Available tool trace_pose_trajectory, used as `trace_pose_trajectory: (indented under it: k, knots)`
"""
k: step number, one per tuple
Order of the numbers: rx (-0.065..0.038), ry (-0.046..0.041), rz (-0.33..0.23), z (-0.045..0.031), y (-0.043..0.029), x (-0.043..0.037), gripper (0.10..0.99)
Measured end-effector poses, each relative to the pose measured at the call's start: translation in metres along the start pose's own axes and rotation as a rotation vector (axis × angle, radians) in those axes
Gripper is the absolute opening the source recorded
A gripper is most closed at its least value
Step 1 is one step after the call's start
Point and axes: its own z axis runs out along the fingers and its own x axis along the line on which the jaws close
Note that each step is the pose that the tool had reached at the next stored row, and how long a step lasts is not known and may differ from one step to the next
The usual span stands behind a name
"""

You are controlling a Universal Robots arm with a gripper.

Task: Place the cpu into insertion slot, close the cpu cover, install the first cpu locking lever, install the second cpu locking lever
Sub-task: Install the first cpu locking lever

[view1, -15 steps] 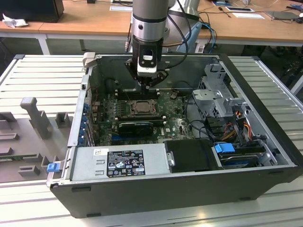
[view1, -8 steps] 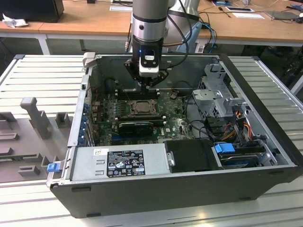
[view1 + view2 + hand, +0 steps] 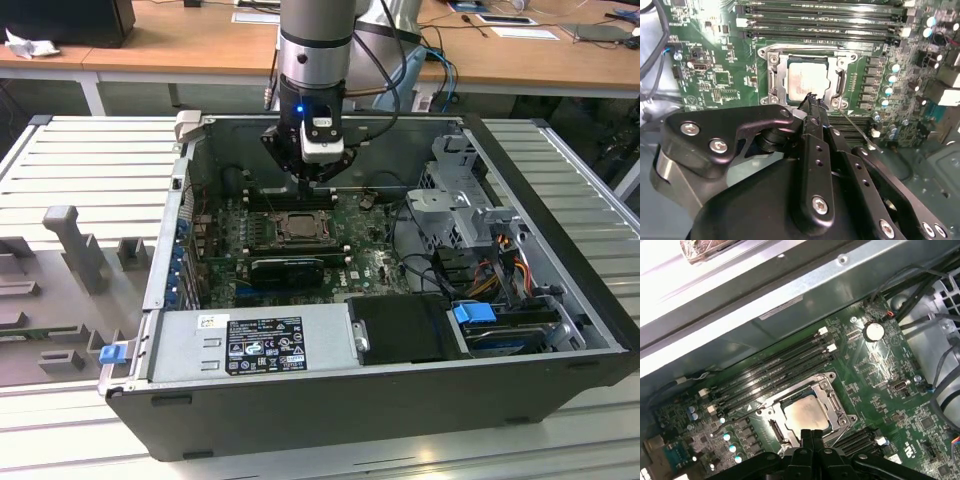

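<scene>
Over the socket's edge I see my gripper (image 3: 810, 97), fingers pressed together and pinching nothing, its tip by the cover's rim. The cpu (image 3: 807, 80) lies in the slot (image 3: 790, 47), with the cover (image 3: 781, 75) framing it. Around them is the green board (image 3: 715, 85), inside the open case (image 3: 400, 400).

The cpu (image 3: 807, 77) lies in the insertion slot (image 3: 838, 84), framed by the cpu cover (image 3: 780, 75). Memory slots (image 3: 820, 20) run just beside it on the circuit board (image 3: 720, 85). The gripper (image 3: 811, 97) hangs over the slot's edge.
</scene>
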Motion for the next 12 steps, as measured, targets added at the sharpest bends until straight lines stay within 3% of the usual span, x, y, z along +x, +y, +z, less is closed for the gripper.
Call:
trace_pose_trajectory:
  k: [9,12]
  knots:
    - [0.002,0.0021,-0.208,0.0002,0.0,0.0,0.106]
    - [0.003,0.0033,-0.322,0.0003,0.0,0.0,0.106]
